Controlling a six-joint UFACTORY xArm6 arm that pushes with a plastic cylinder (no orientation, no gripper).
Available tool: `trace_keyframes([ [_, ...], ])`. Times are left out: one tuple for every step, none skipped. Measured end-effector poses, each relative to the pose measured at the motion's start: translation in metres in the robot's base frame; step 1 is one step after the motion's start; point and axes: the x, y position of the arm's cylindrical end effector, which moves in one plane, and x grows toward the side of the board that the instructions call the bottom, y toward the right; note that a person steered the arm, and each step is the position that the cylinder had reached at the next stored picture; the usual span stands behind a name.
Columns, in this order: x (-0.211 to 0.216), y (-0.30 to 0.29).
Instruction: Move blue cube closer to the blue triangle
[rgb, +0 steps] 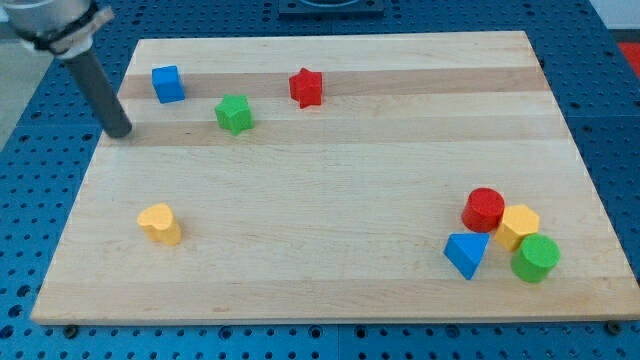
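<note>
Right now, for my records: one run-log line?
my tip: left of, below blue cube, apart | blue triangle: bottom right | move: pending

Straight dark grey rod under a silvery round collar, my tip (121, 132) blunt.

My tip (120, 131) sits at seven o'clock from the blue cube (168, 84), near it but not touching. The blue triangle (466, 254) lies far off at four o'clock from the cube, on the board (330, 200).
</note>
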Motion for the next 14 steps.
trace_keyframes([
  [-0.061, 0.000],
  [-0.063, 0.000],
  [-0.065, 0.002],
  [-0.071, 0.033],
  [-0.075, 0.062],
  [-0.075, 0.067],
  [-0.068, 0.067],
  [-0.055, 0.067],
  [-0.055, 0.067],
  [-0.046, 0.080],
  [-0.045, 0.094],
  [-0.035, 0.113],
  [-0.022, 0.138],
  [-0.015, 0.156],
])
